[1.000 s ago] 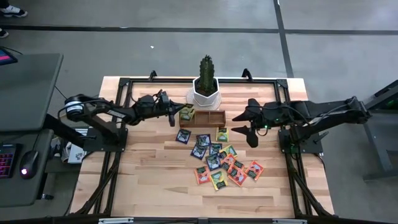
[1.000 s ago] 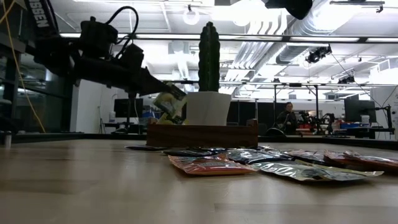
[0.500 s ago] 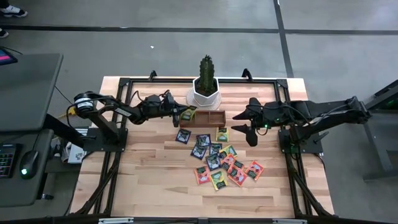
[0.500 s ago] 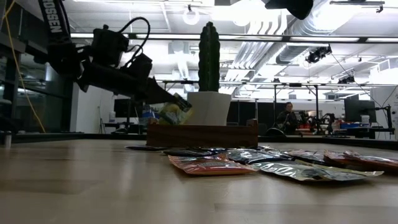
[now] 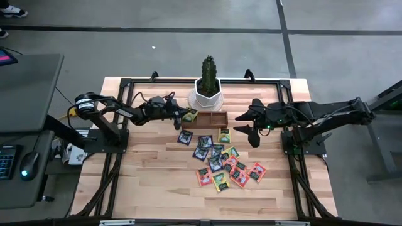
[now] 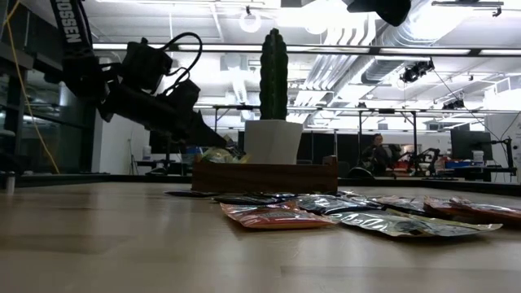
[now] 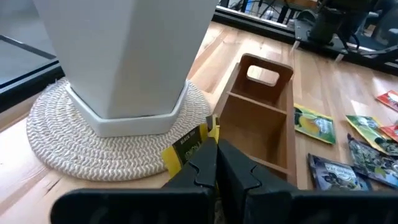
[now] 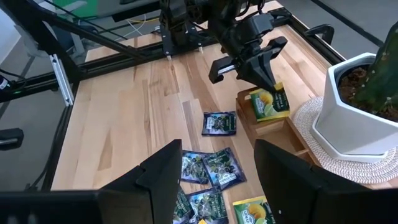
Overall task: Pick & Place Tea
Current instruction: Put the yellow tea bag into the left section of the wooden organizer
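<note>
The left end effector [image 5: 181, 115] reaches in from the left side of the tabletop [image 5: 144, 182], its fingers pressed together on a yellow-green tea sachet [image 8: 268, 103]. The sachet stands on edge, tilted, with its lower corner inside the left-hand compartment of the wooden tray [image 5: 212, 120], right beside the white cactus pot [image 5: 207, 93] on its woven mat [image 7: 74, 143]. In the left wrist view the sachet sticks out just past the fingertips, and the tray's compartments run away from it in a line, so the tray's long axis lies along the reach of this arm. Releasing the sachet looks like the coming move: it is already over the nearest compartment, so it needs to drop, not travel.

The loose tea sachets [image 5: 221, 164], dark blue, green and orange-red, lie flat in a scatter on the tabletop in front of the tray, closer to the right arm. The right end effector [image 5: 246, 123] hovers just right of the tray with its fingers partly open and holding nothing.

Compared with a second ago, the left end effector has moved lower: then the sachet was held clearly above the tray's left end in the low view, and now only its top edge shows over the tray wall. The right arm has not moved, and the scattered sachets lie as they did.
</note>
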